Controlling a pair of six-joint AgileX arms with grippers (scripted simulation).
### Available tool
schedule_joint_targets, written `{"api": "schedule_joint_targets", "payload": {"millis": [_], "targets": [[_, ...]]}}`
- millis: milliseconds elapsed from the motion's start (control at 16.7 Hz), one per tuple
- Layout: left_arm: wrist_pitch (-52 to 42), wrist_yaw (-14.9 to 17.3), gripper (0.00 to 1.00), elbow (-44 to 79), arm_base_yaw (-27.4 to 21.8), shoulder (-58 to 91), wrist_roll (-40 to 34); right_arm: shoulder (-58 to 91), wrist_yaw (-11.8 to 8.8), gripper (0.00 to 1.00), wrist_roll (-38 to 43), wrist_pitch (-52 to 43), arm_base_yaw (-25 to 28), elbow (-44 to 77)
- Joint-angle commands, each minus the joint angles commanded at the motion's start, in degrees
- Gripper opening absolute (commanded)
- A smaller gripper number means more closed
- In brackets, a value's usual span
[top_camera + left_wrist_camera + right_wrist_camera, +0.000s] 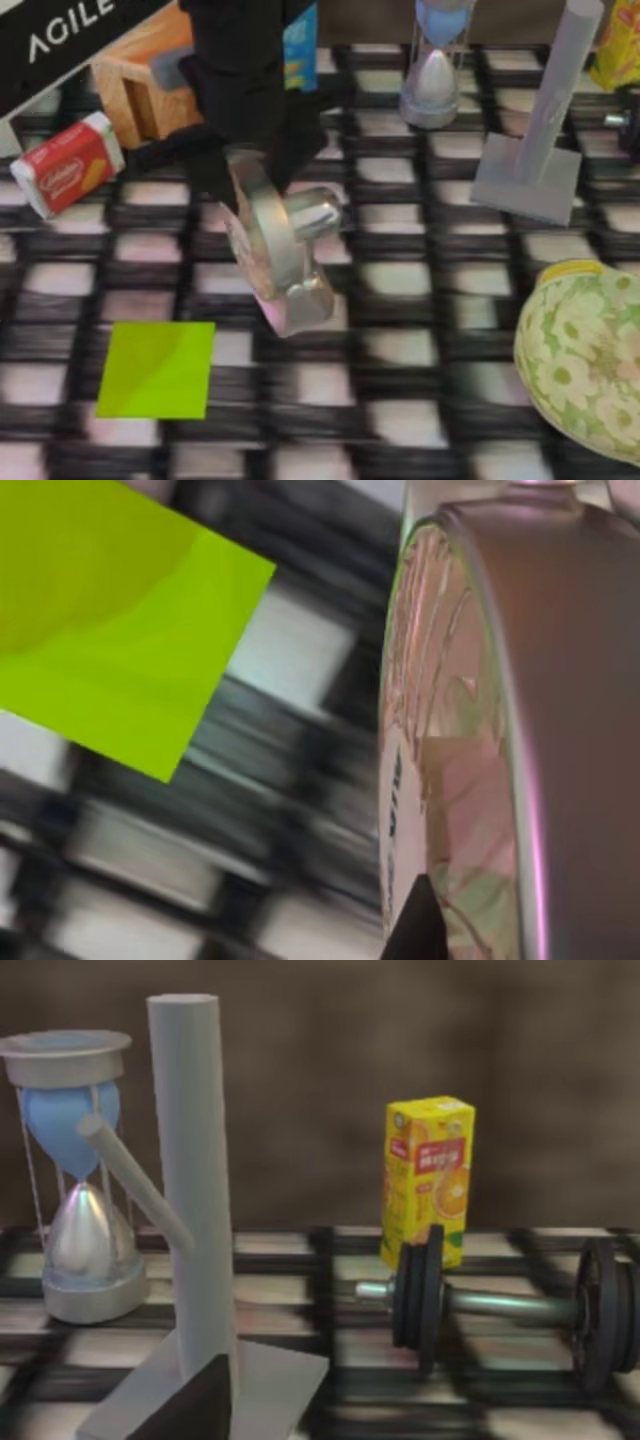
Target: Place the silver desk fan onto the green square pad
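between the left jaws (255, 190), the silver desk fan (278, 245) is gripped.

Shiny silver fan (275, 245) — lime-green pad (157, 369) — black-checked table (400, 400)

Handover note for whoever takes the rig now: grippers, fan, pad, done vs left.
Left gripper: over the table's middle, at the top of the silver desk fan; the grip itself is hidden by the arm.
Right arm: out of the top view, parked near the grey post and dumbbell.
Fan: sits right of and behind the green square pad, not over it.
Pad: bare, front left.
Done: left arm is at the fan.
Left: carry the fan over the pad, set it down, release.
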Motion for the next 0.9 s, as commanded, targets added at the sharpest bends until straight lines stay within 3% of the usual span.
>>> {"api": "schedule_joint_targets", "payload": {"millis": [600,900], "targets": [[7.67,-0.08,0.00,-31.21,8.14,-24.53,-44.03,0.00,0.00,1.00,0.00,0.00,0.00,0.00],[9.97,-0.12,0.00,-40.41,10.55,-31.71,-53.64,0.00,0.00,1.00,0.00,0.00,0.00,0.00]]}}
